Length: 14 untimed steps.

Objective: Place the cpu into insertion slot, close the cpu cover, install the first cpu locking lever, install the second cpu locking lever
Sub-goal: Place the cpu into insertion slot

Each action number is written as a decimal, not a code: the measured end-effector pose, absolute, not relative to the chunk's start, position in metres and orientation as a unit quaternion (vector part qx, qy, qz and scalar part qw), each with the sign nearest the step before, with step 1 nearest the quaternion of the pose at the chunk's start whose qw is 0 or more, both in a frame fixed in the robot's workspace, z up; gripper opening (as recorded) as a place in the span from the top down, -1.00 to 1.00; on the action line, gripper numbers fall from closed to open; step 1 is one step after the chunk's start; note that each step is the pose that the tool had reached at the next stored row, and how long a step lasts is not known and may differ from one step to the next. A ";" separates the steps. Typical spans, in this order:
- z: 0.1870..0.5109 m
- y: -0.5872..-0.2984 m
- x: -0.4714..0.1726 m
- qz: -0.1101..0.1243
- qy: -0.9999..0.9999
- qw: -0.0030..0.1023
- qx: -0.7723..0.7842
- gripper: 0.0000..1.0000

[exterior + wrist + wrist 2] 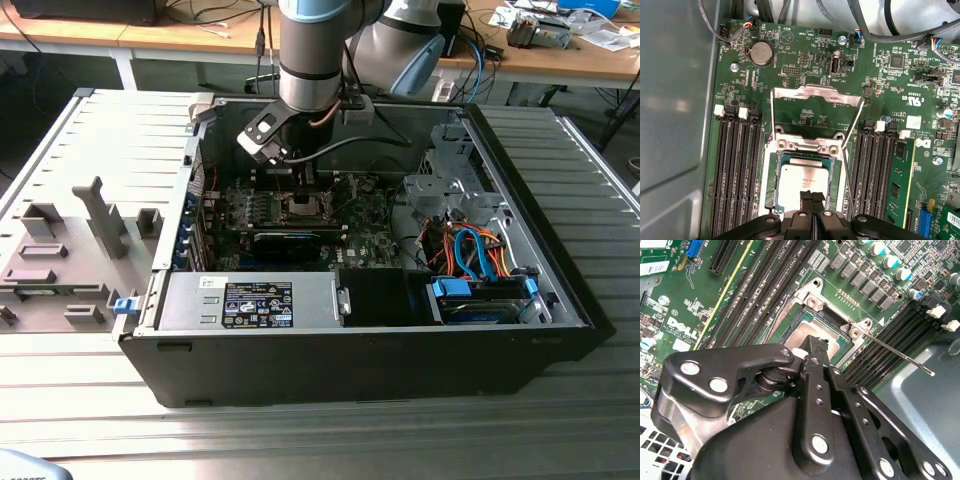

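Shut, empty fingers (808, 198) sit over the chip (802, 175) in its socket (774, 175); I'd keep them level there.

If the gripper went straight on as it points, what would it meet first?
Probably the cpu, lying in the slot just beyond the gripper. The open cover sits off that line. The remaining gap is unclear.

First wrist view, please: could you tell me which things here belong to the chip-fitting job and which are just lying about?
Belong to the job:
chip, lying in the socket
socket
cover, standing open
lever rods, one on each side
gripper, over the chip

Just lying about:
memory slots
coin battery
cables
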<state>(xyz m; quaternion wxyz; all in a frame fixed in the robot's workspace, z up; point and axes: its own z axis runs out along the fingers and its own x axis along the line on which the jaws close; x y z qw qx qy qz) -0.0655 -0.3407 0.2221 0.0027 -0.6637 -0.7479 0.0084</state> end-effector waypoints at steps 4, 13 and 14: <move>0.228 -0.341 -0.065 0.008 -0.748 0.003 -0.664 0.79; 0.252 -0.341 -0.065 0.008 -0.748 0.003 -0.664 0.79; 0.255 -0.341 -0.065 0.008 -0.748 0.003 -0.664 0.79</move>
